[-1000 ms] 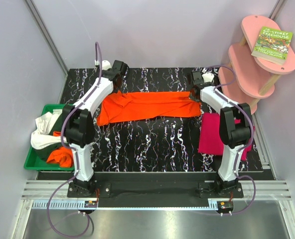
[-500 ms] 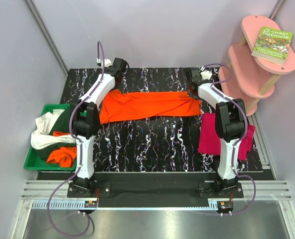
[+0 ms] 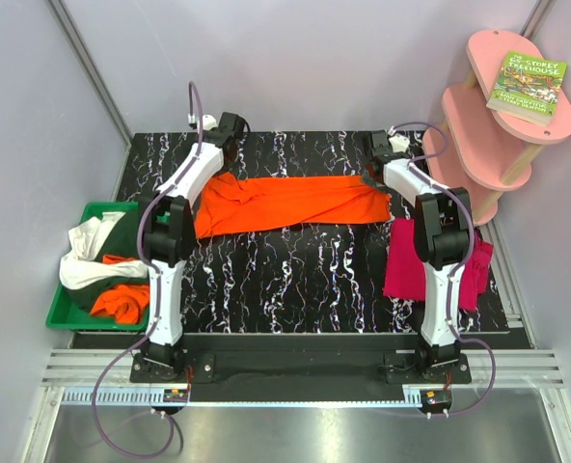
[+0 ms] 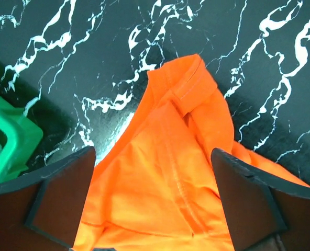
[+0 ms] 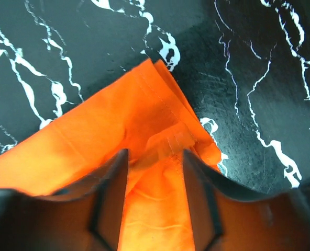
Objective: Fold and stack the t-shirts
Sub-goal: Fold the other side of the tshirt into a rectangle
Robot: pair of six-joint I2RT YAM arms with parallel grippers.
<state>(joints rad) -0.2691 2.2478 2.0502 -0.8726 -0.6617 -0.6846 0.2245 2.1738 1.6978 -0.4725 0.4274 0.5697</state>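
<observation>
Top view: bright orange t-shirt point(image 3: 285, 203) lies spread as a long, folded band across the far half of the black, white-veined tabletop point(image 3: 305, 280), running left to right between the two wrists. Left arm point(image 3: 175, 231) reaches to the band's left end, right arm point(image 3: 438, 236) to its right end. Left wrist view: the left jaws stand released and wide apart, the two dark fingers point(image 4: 61, 198) flanking a rumpled, hemmed corner of the orange cloth that rests on the tabletop. No pinch on the cloth is visible. A corner of the green bin point(image 4: 11, 146) shows at the left edge of this view. Right wrist view: the right jaws are parted to a narrower gap, fingers point(image 5: 110, 193) either side of the layered right corner of the orange t-shirt. Cloth lies in the gap with a small bunched fold at the tips, and neither finger visibly presses on it. Magenta t-shirt point(image 3: 406, 260) lies folded at the tabletop's right edge, partly hidden behind the right arm and apart from the orange one. The bin, off the tabletop's left edge, holds a heap of white point(image 3: 83, 270), dark green point(image 3: 122, 241) and orange point(image 3: 117, 304) cloth. Pink tiered shelf point(image 3: 488, 125) stands at far right with a green book point(image 3: 527, 87) on its top tier.
</observation>
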